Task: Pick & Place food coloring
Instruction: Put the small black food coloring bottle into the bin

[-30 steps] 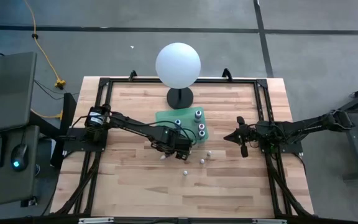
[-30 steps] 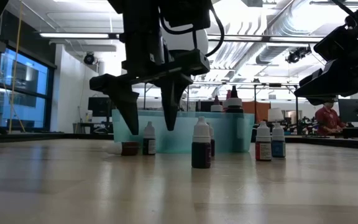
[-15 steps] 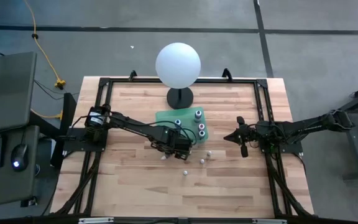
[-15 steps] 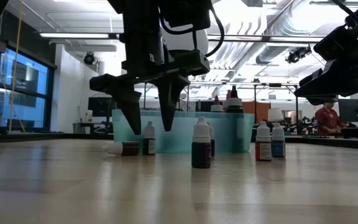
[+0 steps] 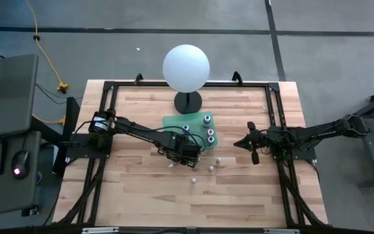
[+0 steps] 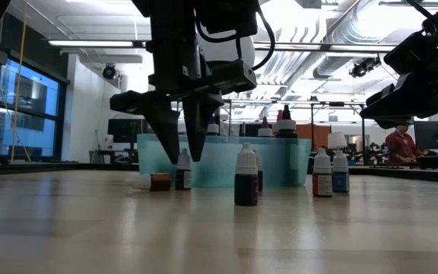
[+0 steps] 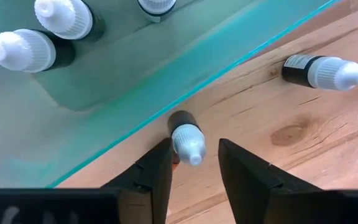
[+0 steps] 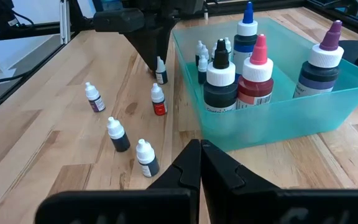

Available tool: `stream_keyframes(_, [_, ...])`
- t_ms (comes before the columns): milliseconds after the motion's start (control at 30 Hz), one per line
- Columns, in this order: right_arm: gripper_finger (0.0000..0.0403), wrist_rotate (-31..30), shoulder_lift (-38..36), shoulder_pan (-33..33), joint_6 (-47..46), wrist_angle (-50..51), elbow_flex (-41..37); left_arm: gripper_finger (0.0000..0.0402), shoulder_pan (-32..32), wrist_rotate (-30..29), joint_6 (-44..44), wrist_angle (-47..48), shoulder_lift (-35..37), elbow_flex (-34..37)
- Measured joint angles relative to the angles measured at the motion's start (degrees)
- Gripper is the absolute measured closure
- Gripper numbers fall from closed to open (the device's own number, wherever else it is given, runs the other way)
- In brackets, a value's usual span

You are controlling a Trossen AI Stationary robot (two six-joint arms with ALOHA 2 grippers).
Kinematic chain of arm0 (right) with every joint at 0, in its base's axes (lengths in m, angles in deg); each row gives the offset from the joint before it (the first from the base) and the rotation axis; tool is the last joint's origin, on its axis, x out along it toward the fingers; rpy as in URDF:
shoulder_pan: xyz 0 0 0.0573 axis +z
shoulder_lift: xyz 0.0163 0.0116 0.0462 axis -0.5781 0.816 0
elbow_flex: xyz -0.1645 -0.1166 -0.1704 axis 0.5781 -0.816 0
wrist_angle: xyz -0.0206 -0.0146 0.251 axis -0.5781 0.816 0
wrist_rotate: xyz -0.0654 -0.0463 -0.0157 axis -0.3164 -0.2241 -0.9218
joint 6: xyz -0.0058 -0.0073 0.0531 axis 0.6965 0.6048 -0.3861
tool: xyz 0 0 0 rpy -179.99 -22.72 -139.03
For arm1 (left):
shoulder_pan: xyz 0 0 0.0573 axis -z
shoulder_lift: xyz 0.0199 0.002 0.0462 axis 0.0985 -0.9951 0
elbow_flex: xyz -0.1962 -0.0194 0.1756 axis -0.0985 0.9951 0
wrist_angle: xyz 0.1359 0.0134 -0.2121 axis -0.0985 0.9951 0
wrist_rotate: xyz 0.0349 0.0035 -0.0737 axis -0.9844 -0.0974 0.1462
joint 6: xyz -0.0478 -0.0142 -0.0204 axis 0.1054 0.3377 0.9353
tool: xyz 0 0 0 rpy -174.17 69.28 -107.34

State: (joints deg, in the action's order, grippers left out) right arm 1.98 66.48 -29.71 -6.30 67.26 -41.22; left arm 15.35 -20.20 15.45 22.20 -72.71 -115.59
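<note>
- The left hand point(image 6: 179, 141) is lowered over the counter point(image 5: 141, 195), just beside the near wall of the teal bin point(image 7: 73, 81).
- Its two fingers point(image 7: 157, 171) are seen on either side of one small food coloring bottle point(image 7: 185, 138), which stands upright with a dark body and a white cap, just beside the bin's wall.
- In the left wrist view a narrow gap shows on each side of the cap, so the left hand is half closed round the bottle and no firm grasp is seen.
- In the low view the finger tips are level with the bottle's cap.
- A red bottle point(image 8: 158, 100) is lying on its side near it on the counter, close to the fingers.
- Three more small bottles point(image 8: 118, 135) are spread over the open wood, apart from the bin.
- Larger bottles with blue, pink, black and purple caps point(image 8: 254, 74) are held upright inside the bin.
- The right hand point(image 8: 201, 155) is clenched with nothing in it, and hangs above the counter's right side, well apart from the bin.
- A white sphere on a black stand point(image 5: 186, 68) is placed at the far edge.
</note>
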Motion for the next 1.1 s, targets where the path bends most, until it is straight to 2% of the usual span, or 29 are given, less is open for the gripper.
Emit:
stream_keyframes(267, [0.0400,0.01,0.00,0.00,0.01,0.00,-0.01,0.0301,0.02,0.72,-0.27,0.06,0.00,0.00])
stream_keyframes(633, [0.0400,0.00,0.00,0.00,-0.01,0.00,-0.01,0.0357,0.04,0.63,-1.49,0.06,0.00,-0.02])
stream_keyframes(1100, [0.0400,0.00,0.00,0.00,0.00,0.00,0.00,0.0363,0.02,1.81,-1.68,0.08,0.31,-0.01])
